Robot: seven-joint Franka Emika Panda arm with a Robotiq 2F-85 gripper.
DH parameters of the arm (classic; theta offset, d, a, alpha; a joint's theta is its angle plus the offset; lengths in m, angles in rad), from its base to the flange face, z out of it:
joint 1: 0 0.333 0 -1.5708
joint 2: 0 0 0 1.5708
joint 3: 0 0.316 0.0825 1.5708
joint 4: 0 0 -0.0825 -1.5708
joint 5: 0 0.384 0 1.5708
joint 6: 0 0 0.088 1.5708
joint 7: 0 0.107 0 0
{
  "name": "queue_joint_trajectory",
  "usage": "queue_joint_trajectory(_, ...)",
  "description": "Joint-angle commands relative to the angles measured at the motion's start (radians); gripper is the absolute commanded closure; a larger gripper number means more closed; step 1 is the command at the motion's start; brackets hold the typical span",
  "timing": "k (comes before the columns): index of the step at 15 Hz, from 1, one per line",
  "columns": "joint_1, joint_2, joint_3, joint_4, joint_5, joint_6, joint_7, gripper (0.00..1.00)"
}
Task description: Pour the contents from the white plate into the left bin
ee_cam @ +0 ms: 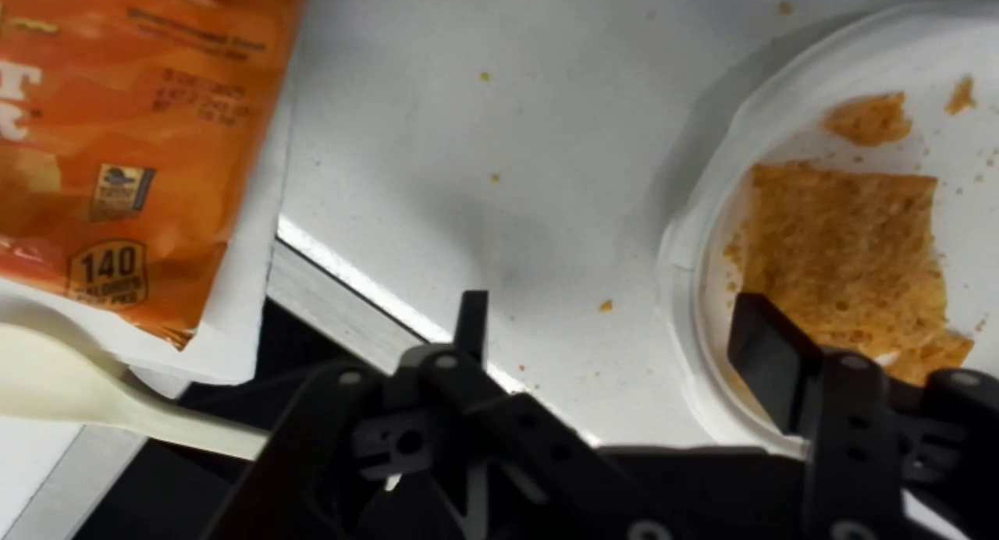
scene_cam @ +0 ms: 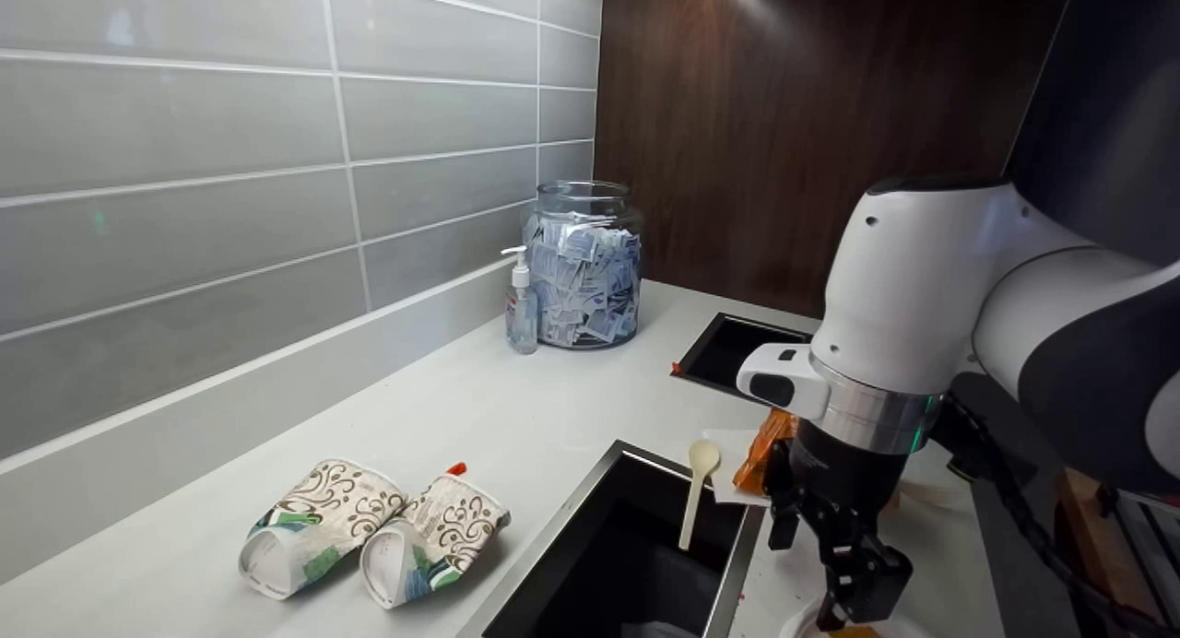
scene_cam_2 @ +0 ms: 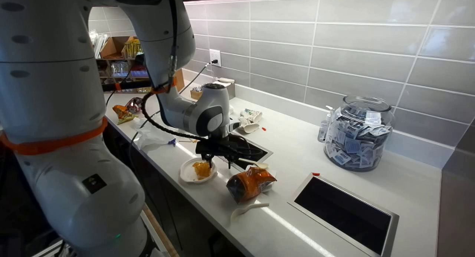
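The claw points down, fingers parted, one over the plate. Just behind the claw, partly hidden, lies a bag. Left of the claw, in an exterior view, is the large bin, a spoon across its rim; farther left, two cups. Well behind the claw are a jar, a bottle and the small bin.

Crumb-strewn white plate, seemingly level, near left bin
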Motion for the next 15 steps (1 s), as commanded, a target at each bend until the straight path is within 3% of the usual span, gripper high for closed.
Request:
queue_joint_trajectory(1,-0.008,-0.02,0.039,0.0,-0.004,0.01,0.018,0.0)
queue_joint_trajectory(3,0.0,-0.023,0.066,0.014,0.011,-0.001,-0.003,0.0)
queue_joint_trajectory(7,0.033,-0.026,0.084,0.046,-0.024,-0.026,0.128,0.0)
queue_joint_trajectory(10,0.091,-0.059,0.011,0.055,-0.176,-0.067,0.368,0.0)
queue_joint_trajectory(12,0.107,-0.058,0.007,0.078,-0.25,-0.117,0.513,0.0)
queue_joint_trajectory(13,0.069,-0.037,0.032,0.067,-0.178,-0.058,0.379,0.0)
queue_joint_trajectory(15,0.072,-0.039,0.033,0.072,-0.187,-0.064,0.396,0.0)
